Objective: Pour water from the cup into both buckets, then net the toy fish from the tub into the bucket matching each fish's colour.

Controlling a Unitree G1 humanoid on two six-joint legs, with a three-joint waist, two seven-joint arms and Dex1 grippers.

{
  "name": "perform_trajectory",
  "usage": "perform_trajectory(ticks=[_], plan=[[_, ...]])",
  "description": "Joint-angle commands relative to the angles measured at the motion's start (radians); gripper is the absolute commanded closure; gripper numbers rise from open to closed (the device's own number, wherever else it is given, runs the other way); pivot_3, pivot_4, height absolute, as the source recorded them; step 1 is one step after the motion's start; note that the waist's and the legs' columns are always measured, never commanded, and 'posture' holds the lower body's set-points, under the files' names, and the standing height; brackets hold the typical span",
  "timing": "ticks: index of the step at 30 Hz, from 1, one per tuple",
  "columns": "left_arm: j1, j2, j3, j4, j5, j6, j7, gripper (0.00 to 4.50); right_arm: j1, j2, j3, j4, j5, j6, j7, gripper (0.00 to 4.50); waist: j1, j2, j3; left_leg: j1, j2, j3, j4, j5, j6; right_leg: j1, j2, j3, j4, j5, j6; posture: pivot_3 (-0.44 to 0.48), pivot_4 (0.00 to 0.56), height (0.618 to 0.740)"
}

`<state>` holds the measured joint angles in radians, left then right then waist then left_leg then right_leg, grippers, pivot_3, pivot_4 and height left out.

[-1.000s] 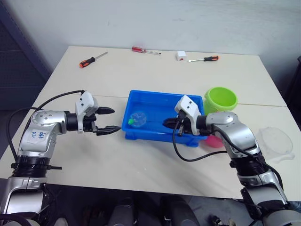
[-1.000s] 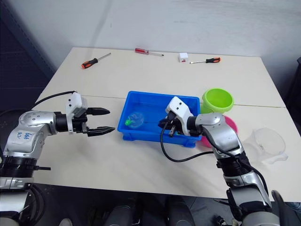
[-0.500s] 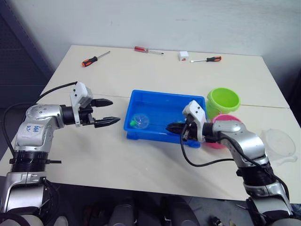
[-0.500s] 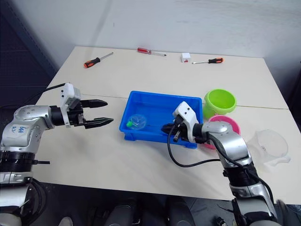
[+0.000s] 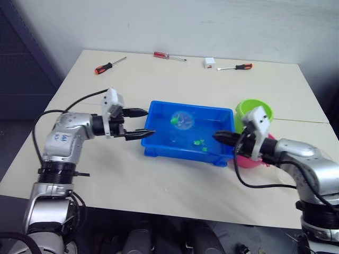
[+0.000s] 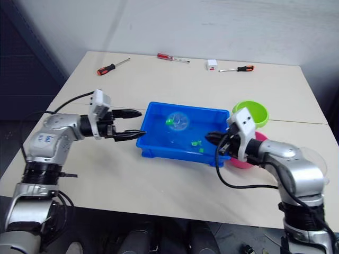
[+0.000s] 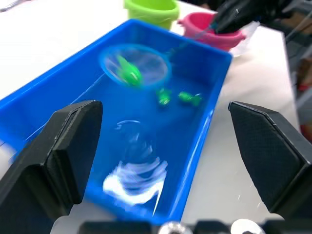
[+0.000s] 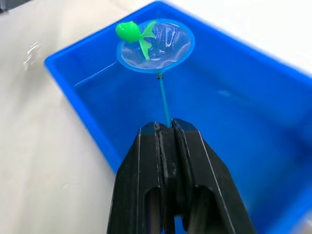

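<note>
The tub (image 5: 159,145) sits near the middle of the table (image 5: 159,185), toward its right half. The net (image 8: 156,45) is clamped by its thin handle between the closed fingers of the right gripper (image 8: 166,130), at the tub's right end. The hoop is held over the tub's far-left part, with one green fish (image 8: 128,30) lying at the hoop's rim. Two more green fish (image 7: 176,97) are seen on the tub floor, toward the near right side. The left gripper (image 5: 139,123) is held at the tub's left end, fingers spread open, nothing between them; the near fingertip is seen just past the tub's rim, contact cannot be told. The lime green bucket (image 6: 254,110) stands just beyond the tub's far right corner; the pink bucket (image 7: 210,31) stands beside it, nearer the table's front edge, partly hidden behind the right arm. Three screwdrivers (image 5: 109,65) and a small white box (image 5: 210,62) lie along the table's far edge.
</note>
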<state>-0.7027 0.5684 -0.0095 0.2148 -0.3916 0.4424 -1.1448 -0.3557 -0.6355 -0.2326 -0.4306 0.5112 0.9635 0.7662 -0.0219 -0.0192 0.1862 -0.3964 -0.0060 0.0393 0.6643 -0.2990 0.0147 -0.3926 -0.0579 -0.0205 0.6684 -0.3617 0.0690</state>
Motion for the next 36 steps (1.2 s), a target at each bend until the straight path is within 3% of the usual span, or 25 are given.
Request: perform_trajectory(ticks=[1, 6, 11, 21, 25, 32, 36], plan=[[-0.059, -0.056, 0.007, -0.002, -0.022, -0.02, 0.026, 0.05, 0.029, -0.06, -0.123, -0.073, 0.061, 0.053, -0.028, 4.5, -0.002, 0.0, 0.0, 0.0, 0.0, 0.0, 0.0, 0.0, 0.0, 0.0, 0.0, 0.0, 0.0, 0.0, 0.0, 0.0, 0.15, 0.74], [-0.103, -0.133, 0.002, 0.005, -0.026, -0.028, 0.044, 0.05, 0.081, -0.152, -0.278, -0.075, 0.091, 0.085, -0.055, 4.5, 0.004, 0.0, 0.0, 0.0, 0.0, 0.0, 0.001, 0.0, 0.001, 0.0, 0.0, 0.0, 0.0, 0.0, 0.0, 0.0, 0.15, 0.74], [-0.126, -0.158, 0.01, 0.013, -0.032, -0.03, 0.05, 0.05, 0.113, -0.223, -0.349, -0.023, 0.066, 0.052, -0.072, 4.5, 0.003, 0.0, 0.0, 0.0, 0.0, 0.0, 0.0, 0.001, 0.0, 0.0, 0.001, 0.0, 0.0, 0.0, 0.0, 0.0, 0.15, 0.74], [-0.14, -0.166, 0.016, 0.007, -0.033, -0.037, 0.058, 0.05, 0.165, -0.305, -0.286, 0.09, -0.101, -0.149, -0.122, 4.5, 0.009, 0.0, 0.0, 0.0, 0.0, 0.001, 0.001, 0.001, 0.0, 0.0, 0.001, 0.001, 0.0, 0.0, 0.0, 0.0, 0.15, 0.74], [-0.131, -0.154, 0.017, 0.015, -0.026, -0.047, 0.055, 0.05, 0.21, -0.353, -0.243, 0.129, -0.212, -0.275, -0.124, 4.5, 0.018, 0.0, 0.0, 0.0, 0.0, 0.001, 0.001, 0.001, 0.0, 0.0, 0.001, 0.001, 0.0, 0.0, 0.0, 0.0, 0.15, 0.74], [-0.127, -0.144, 0.016, 0.014, -0.026, -0.049, 0.06, 0.05, 0.353, -0.592, -0.085, 0.272, -0.65, -0.834, -0.17, 4.5, 0.021, 0.0, 0.0, 0.0, -0.001, 0.001, 0.001, 0.001, 0.0, 0.0, 0.001, 0.001, -0.003, 0.0, 0.0, 0.0, 0.15, 0.74], [-0.129, -0.141, 0.005, 0.018, -0.017, -0.057, 0.053, 0.05, 0.345, -0.655, -0.077, 0.328, -0.763, -0.975, -0.205, 4.5, 0.019, 0.0, 0.0, 0.0, 0.0, 0.003, 0.001, 0.002, 0.0, 0.0, 0.001, 0.002, -0.004, 0.0, 0.0, 0.0, 0.15, 0.74]])
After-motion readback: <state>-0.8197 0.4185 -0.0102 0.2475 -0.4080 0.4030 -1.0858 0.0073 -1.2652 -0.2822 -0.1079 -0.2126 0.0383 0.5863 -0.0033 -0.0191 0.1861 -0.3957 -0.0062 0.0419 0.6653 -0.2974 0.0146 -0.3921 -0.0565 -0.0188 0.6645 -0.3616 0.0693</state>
